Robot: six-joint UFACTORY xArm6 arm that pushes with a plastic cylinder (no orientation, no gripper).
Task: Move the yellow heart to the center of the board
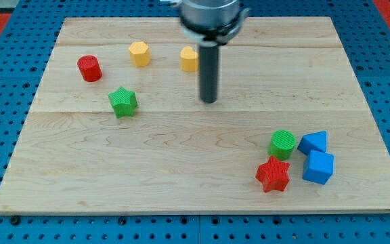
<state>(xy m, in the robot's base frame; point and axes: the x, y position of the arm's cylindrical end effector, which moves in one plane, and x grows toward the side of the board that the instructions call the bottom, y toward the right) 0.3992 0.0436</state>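
Two yellow blocks lie near the view's top. One yellow block (189,59) is just left of my rod and looks like a heart. The other (139,53), to its left, looks like a hexagon. My tip (209,102) rests on the wooden board (181,176) near the board's middle. It is just below and to the right of the heart-shaped yellow block and apart from it.
A red cylinder (89,68) sits at the upper left, with a green star (122,102) below and to its right. At the lower right, a green cylinder (282,144), red star (273,175), blue triangular block (313,142) and blue cube (317,167) cluster together.
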